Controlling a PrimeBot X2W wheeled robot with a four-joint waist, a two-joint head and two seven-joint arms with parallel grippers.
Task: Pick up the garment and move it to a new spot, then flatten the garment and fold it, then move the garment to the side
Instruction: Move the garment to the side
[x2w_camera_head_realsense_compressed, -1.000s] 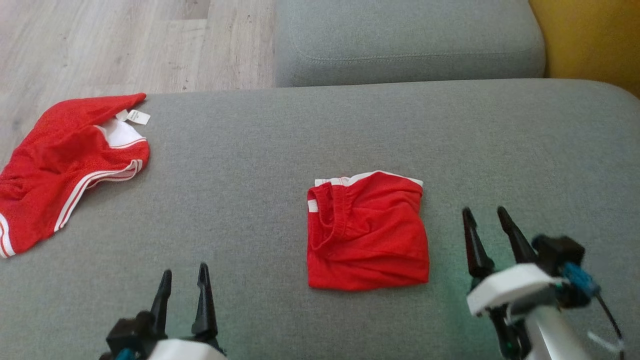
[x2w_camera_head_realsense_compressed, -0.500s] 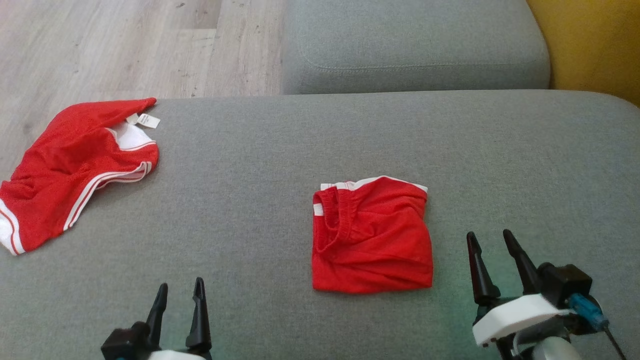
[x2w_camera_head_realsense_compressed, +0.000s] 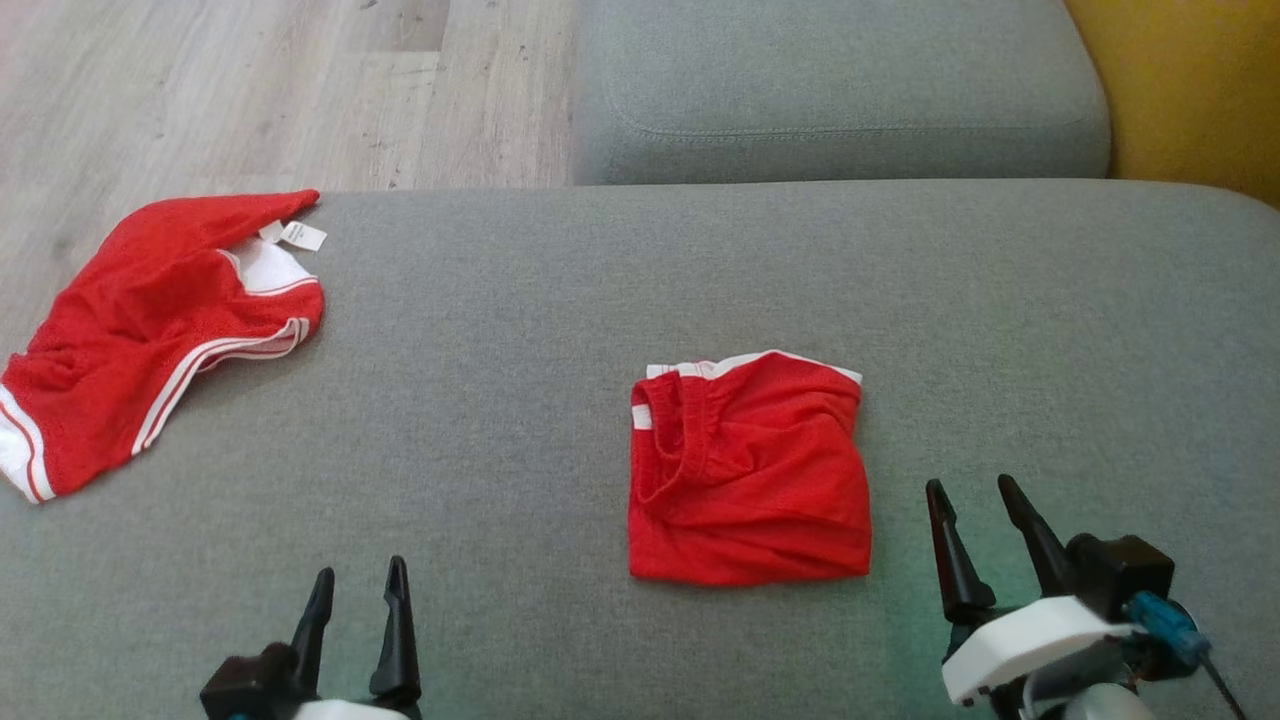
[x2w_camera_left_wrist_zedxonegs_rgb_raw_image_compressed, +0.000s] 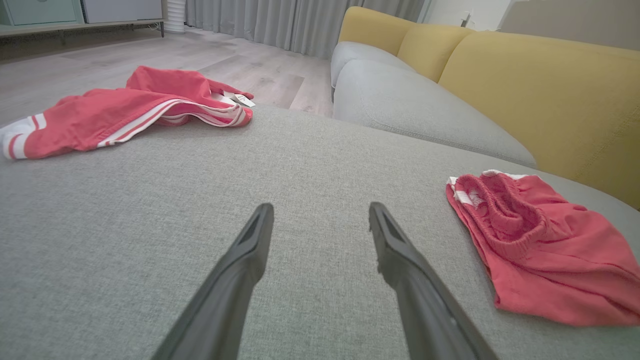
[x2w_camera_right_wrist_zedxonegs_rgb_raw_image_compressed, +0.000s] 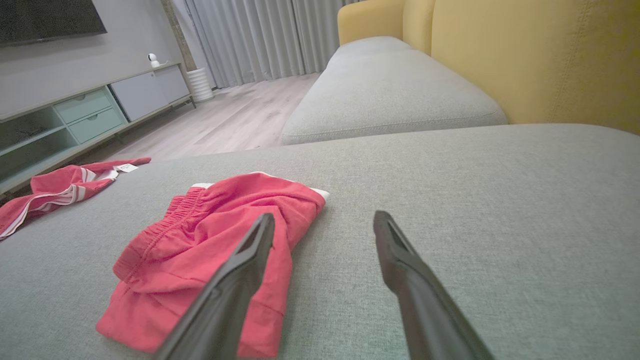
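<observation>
A folded red garment (x2w_camera_head_realsense_compressed: 748, 468) with white trim lies near the middle of the grey cushion (x2w_camera_head_realsense_compressed: 700, 260); it also shows in the left wrist view (x2w_camera_left_wrist_zedxonegs_rgb_raw_image_compressed: 540, 250) and the right wrist view (x2w_camera_right_wrist_zedxonegs_rgb_raw_image_compressed: 210, 245). My left gripper (x2w_camera_head_realsense_compressed: 358, 580) stands open at the lower left, well apart from it, nothing between its fingers. Just right of the folded piece, my right gripper (x2w_camera_head_realsense_compressed: 972, 488) is open and empty too. A second red garment (x2w_camera_head_realsense_compressed: 150, 330) with white stripes lies spread and unfolded at the cushion's far left edge.
Another grey seat cushion (x2w_camera_head_realsense_compressed: 840, 90) sits beyond, with a yellow sofa back (x2w_camera_head_realsense_compressed: 1190, 80) at the right. Wooden floor (x2w_camera_head_realsense_compressed: 250, 90) lies past the cushion's left and far edges. A low cabinet (x2w_camera_right_wrist_zedxonegs_rgb_raw_image_compressed: 75, 120) stands by the wall.
Both grippers have drawn back toward the bottom of the head view, the right one most. The camera has shifted slightly; the garments lie as before.
</observation>
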